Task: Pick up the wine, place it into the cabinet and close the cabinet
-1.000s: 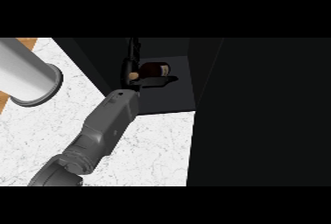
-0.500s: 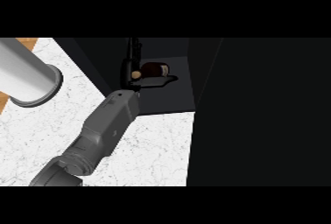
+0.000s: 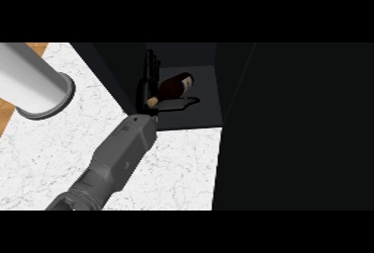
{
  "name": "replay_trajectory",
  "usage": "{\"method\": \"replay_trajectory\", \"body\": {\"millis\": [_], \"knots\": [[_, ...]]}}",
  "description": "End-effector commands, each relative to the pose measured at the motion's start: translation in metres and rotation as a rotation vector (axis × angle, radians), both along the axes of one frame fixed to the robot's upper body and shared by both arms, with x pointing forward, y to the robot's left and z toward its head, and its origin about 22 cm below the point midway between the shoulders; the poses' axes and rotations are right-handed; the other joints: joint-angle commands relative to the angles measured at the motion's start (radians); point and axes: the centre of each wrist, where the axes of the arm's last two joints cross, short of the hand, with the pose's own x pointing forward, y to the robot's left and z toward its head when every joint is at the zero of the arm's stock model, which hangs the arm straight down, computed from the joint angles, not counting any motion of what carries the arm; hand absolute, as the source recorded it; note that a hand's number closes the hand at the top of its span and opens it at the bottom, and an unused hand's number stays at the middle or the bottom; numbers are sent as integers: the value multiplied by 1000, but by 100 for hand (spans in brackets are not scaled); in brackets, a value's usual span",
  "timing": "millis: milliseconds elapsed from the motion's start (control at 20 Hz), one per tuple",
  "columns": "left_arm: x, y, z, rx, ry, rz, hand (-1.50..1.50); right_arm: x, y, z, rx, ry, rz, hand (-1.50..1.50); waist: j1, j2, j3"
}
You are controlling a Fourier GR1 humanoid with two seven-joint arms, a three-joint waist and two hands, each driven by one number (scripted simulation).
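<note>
The wine bottle [image 3: 174, 86] is lying tilted inside the cabinet [image 3: 197, 118], on its dark floor close to the cabinet's left wall, with the cork end turned toward the cabinet's front edge. The left hand [image 3: 150, 74] is being held inside the cabinet's opening, against the bottle's left side. Its fingers are being kept straight and its thumb [image 3: 179, 104] is being stretched out across the neck end, so nothing is being gripped. Whether the bottle is being pressed or only touched cannot be told.

Three risks are being judged likely. The bottle is probably being propped by the palm, so it could roll toward the cabinet's front edge once that support is taken away. The neck could be caught by the outstretched thumb and dragged out onto the counter [image 3: 175, 163] in front of the cabinet. The forearm is crossing the cabinet's front edge, so a door swung too soon would be blocked by it. The dark panel [image 3: 292, 123] right of the cabinet's opening is being taken for that door.
</note>
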Motion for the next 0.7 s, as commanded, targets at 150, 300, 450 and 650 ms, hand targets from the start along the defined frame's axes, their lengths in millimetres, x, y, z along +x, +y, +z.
{"method": "replay_trajectory", "body": {"millis": [150, 300, 450, 650], "knots": [[-44, -31, -10, -13, 33, -8, -150, -12, -15, 5, 0, 2, -31, -150, 32, -4, 0], [-73, -50, -9, -5, 30, -55, -150, -23, -15, 7, -10, 0, -61, -150, 47, -8, 0], [-95, -66, 2, -21, 6, -63, -150, -23, -16, 9, 7, -24, -87, -150, 57, -8, 0], [-127, -58, -6, -37, -23, -84, -150, -19, -23, 1, -6, -1, -80, -150, 69, -6, 1]]}}
